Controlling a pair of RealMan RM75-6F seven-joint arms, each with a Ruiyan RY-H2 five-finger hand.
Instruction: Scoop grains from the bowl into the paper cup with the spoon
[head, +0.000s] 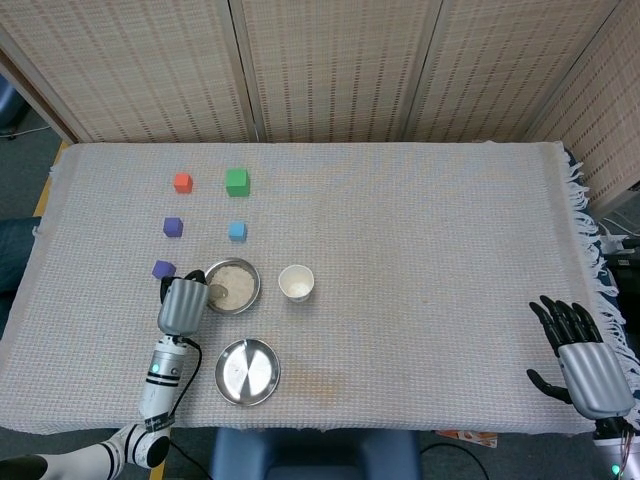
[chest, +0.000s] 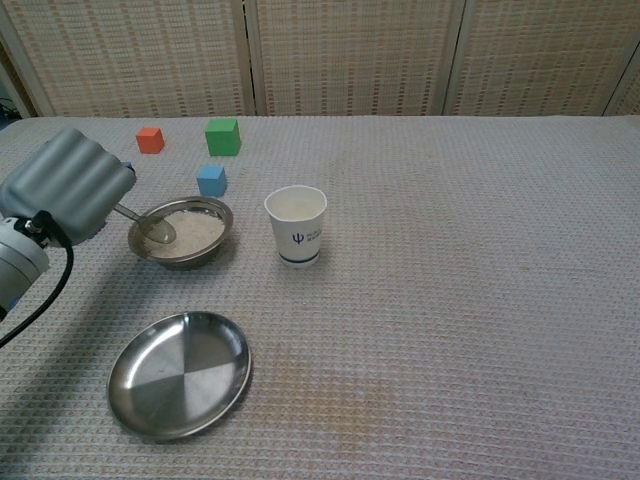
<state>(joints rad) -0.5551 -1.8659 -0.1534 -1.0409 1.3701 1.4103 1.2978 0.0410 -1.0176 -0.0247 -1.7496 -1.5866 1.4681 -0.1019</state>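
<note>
Nearest on the worktop (chest: 480, 300) lies an empty steel plate (chest: 180, 374). At the near right edge the right robot hand (head: 583, 357) rests with fingers spread, holding nothing. The left robot hand (chest: 66, 197) grips the spoon (chest: 148, 224), its tip dipped into the grains in the bowl (chest: 182, 231). The cup (chest: 296, 225) stands just right of the bowl. Farther off sit coloured cubes (chest: 222, 136).

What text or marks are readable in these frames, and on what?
Paper cup: a small dark blue logo like the letter "ψ" with tiny characters beside it, too small to read.
Nothing readable on the bowl, the plate, the blocks or the left hand.
</note>
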